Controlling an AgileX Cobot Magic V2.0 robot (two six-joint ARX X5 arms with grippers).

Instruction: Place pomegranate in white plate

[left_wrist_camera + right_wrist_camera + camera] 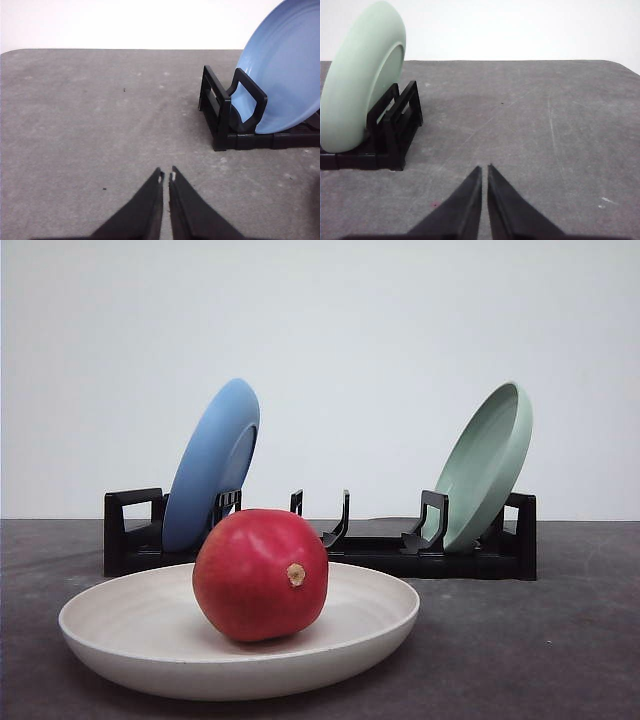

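Glossy red roundish pomegranate (260, 575) sits inside the shallow matte off-white round plate (385, 625), resting on the dish floor a bit toward 3 o'clock of centre in the front view. Its tan stem nub faces the camera and slightly to 3 o'clock; the fruit is near-spherical, so the long axis is weak, roughly along that nub line.

Judgement: placement looks done; nothing left but keeping the arms clear, no regrasp needed.

Left tool (166, 176): fingers nearly together, narrow slit, holding nothing, over bare grey worktop (100, 125). Right tool (484, 169): same, narrow and empty.

Behind the plate, at 12 o'clock: black slotted rack (380, 555) with a blue plate (212, 465) and a pale green plate (487, 462) leaning upright.
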